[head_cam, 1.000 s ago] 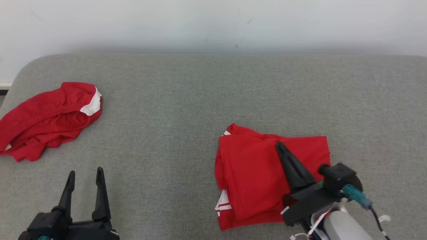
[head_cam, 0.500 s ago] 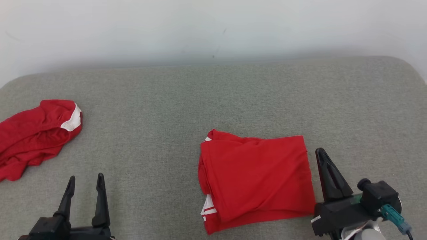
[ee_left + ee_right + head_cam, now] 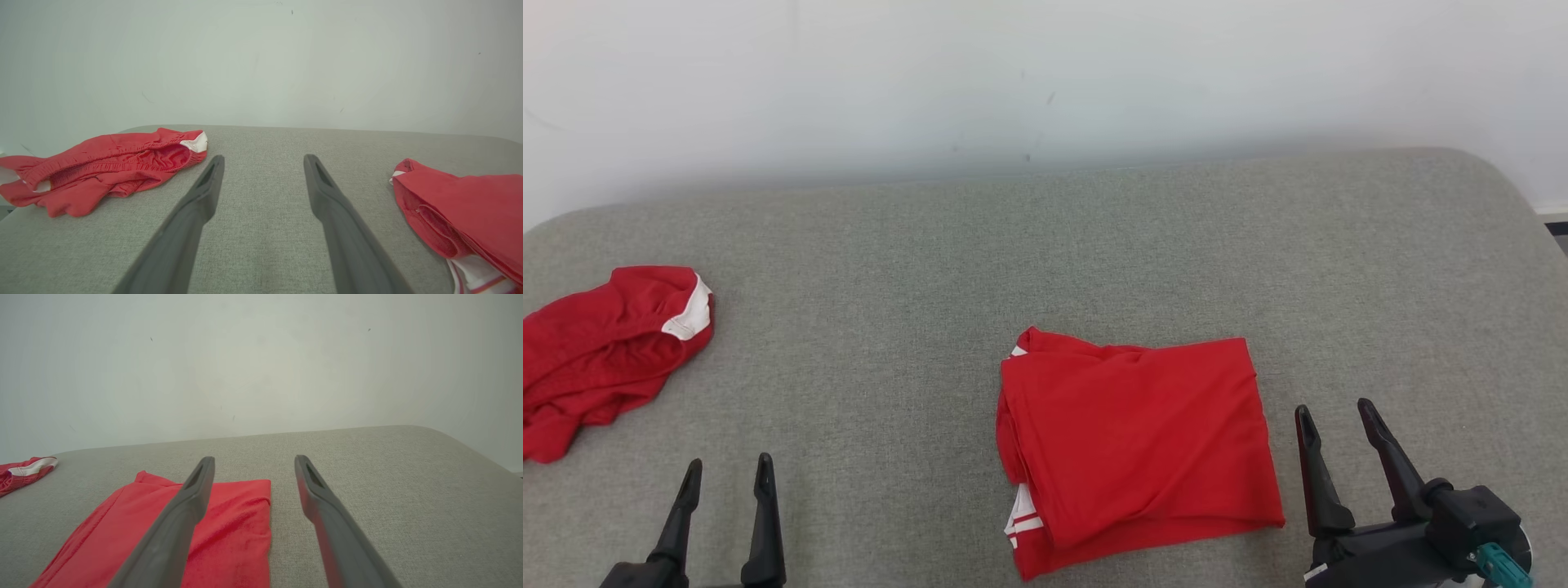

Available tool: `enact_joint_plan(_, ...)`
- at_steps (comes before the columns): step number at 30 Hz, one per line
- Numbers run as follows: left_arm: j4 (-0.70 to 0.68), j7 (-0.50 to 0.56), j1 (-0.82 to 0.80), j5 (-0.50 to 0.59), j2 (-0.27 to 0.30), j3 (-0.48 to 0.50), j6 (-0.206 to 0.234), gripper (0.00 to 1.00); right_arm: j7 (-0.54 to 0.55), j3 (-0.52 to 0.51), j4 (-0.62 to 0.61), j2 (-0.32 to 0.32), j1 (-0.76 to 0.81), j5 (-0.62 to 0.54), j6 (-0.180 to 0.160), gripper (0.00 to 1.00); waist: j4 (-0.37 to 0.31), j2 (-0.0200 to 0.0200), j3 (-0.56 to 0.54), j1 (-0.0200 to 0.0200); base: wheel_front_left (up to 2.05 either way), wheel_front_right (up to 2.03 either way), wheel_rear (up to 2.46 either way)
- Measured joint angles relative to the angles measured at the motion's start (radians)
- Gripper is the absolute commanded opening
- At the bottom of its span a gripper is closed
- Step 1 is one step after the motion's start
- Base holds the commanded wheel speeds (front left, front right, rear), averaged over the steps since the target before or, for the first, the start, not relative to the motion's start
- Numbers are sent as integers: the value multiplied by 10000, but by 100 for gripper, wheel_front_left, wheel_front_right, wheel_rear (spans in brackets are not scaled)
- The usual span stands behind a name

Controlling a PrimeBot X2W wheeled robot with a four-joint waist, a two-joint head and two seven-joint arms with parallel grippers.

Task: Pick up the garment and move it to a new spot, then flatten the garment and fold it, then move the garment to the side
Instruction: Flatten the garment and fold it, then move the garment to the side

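**All folded up, nothing being held right now**

So here's the scene. The neatly folded red fabric garment (image 3: pixel 1135 441) with white striped trim lies flat on the grey fabric-covered table (image 3: pixel 890 261), in the lower centre of the head view, a bit right of middle. The white stripes peek out at its lower left corner.

The right claw (image 3: pixel 1334 407) is at the lower right of the frame, just beside the garment's right edge but not touching it. Its two dark fingers are spread apart with nothing between them. In the right wrist view the garment sits lower left, partly behind one finger, with its right edge visible beyond the gap between the fingers.

The left claw (image 3: pixel 729 463) is at the lower left, also wide open and empty, well apart from the folded garment.

Over at the left edge there's a crumpled red garment (image 3: pixel 605 351) with a white band, lying in a heap on the table. In the left wrist view that heap is on the left and the folded one on the far right. There's a plain white wall (image 3: pixel 1045 73) behind it all.
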Motion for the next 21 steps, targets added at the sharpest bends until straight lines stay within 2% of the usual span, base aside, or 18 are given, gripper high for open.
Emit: enact_joint_plan(21, -123, 0, 148, -92, 351, -109, 0, 100, 0, -221, 430, 81, -49, -255, 0, 100, 382, 0, -45, 0, 0, 0, 0)
